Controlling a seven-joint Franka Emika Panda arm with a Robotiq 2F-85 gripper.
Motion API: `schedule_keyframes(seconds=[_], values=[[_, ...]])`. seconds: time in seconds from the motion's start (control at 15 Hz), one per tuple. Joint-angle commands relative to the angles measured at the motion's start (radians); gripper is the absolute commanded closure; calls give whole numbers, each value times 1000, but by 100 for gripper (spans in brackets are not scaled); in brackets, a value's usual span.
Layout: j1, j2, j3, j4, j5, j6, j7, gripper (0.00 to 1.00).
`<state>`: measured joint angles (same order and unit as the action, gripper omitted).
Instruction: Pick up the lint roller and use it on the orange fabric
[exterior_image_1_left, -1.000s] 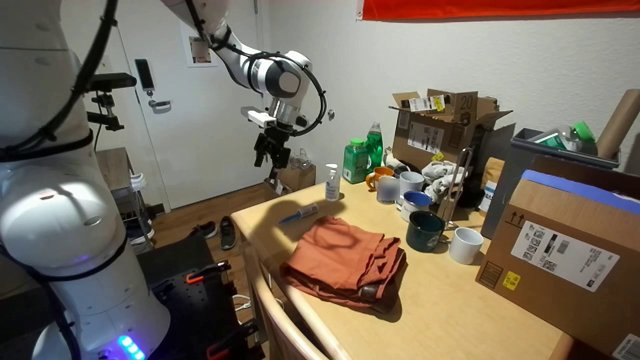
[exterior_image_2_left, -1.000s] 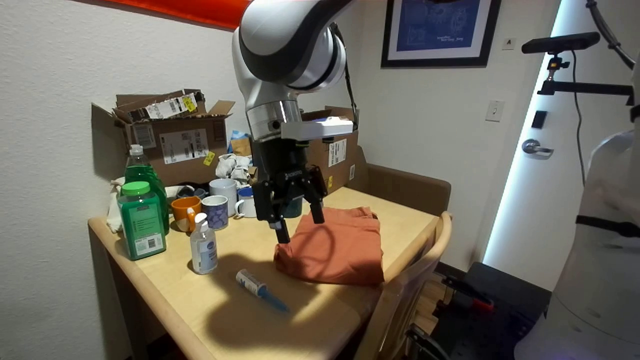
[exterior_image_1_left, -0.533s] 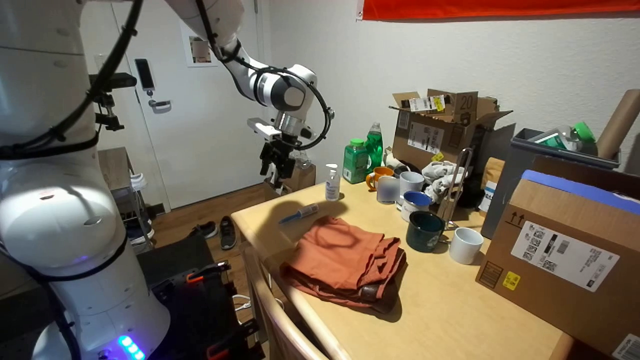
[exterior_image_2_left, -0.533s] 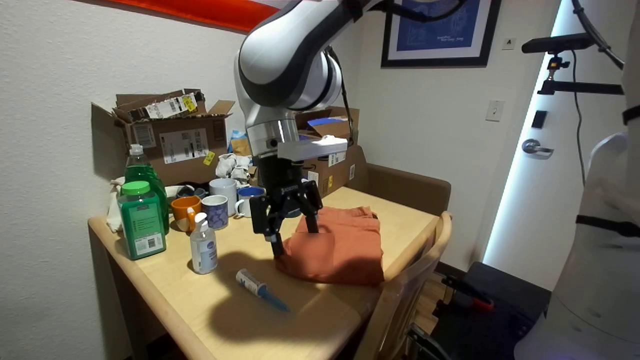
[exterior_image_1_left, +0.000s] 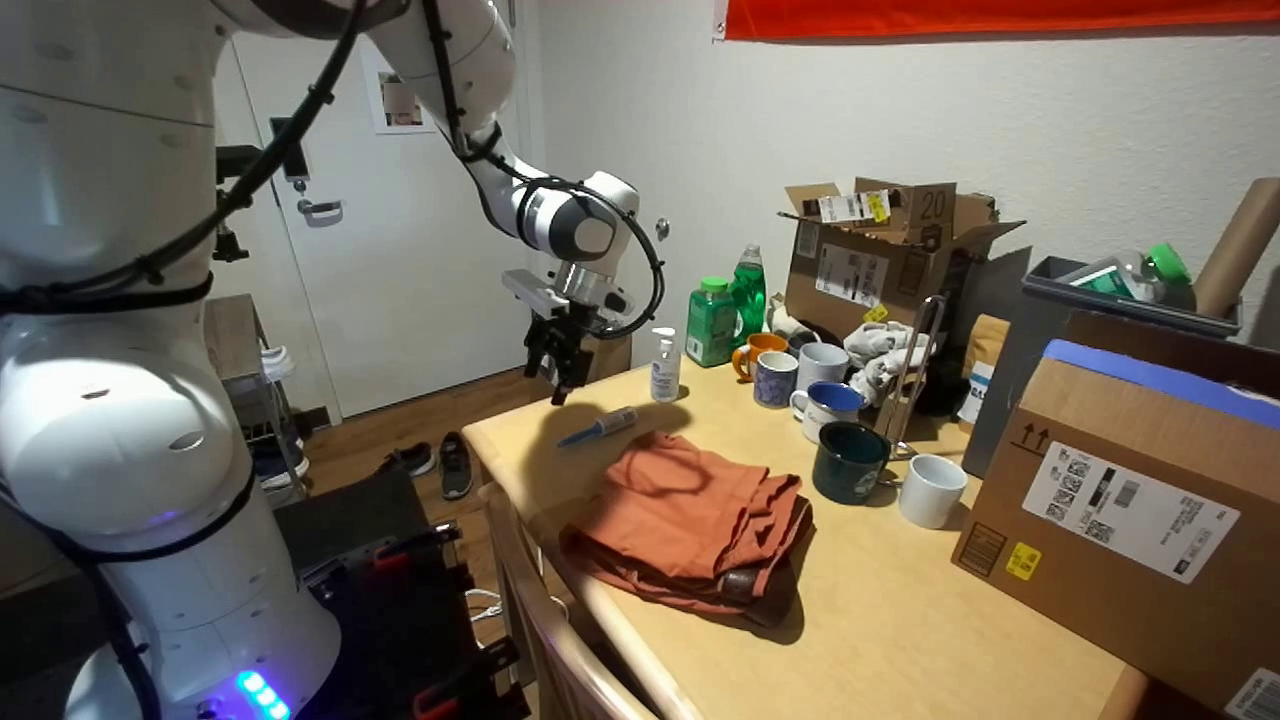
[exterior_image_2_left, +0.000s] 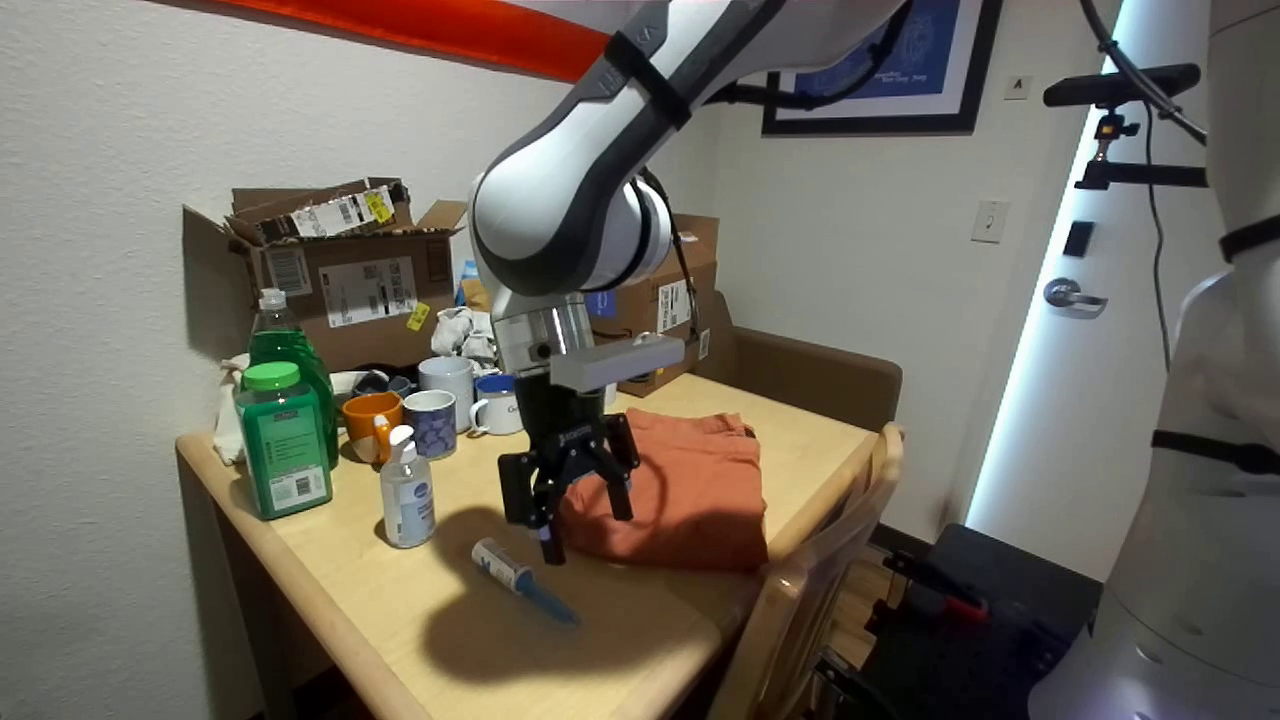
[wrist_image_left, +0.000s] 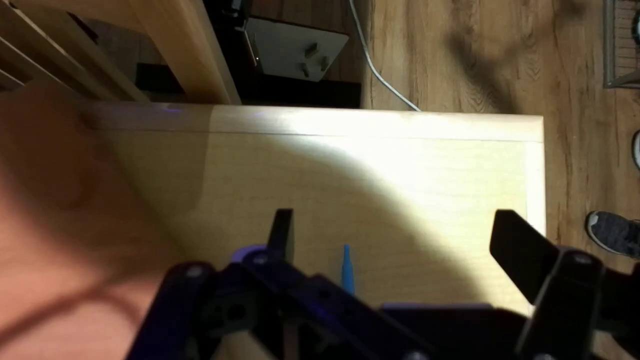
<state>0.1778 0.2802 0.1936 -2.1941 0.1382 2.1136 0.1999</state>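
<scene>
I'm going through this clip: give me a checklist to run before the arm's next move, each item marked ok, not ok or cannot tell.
1. Gripper open and unloaded: ok, its fingers stand apart and hold nothing.
2. Lint roller lying free on the table: ok, apart from the orange fabric.
3. Gripper down at roller height: not ok, it hangs above the table.
4. Blue handle centred between the fingers: not ok, in the wrist view it shows nearer one finger.
5. Clear pump bottle out of the way: ok, upright and apart from the gripper.
6. Roller head sticky enough: cannot tell.
</scene>
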Motion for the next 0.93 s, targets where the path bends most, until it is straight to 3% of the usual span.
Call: schedule_keyframes(seconds=[0.0, 0.53, 0.87], values=[[31, 23, -4, -22, 1, 77, 22, 0], [67, 103, -43, -121, -7, 409, 144, 0], [88, 132, -67, -121, -22, 485, 166, 0]])
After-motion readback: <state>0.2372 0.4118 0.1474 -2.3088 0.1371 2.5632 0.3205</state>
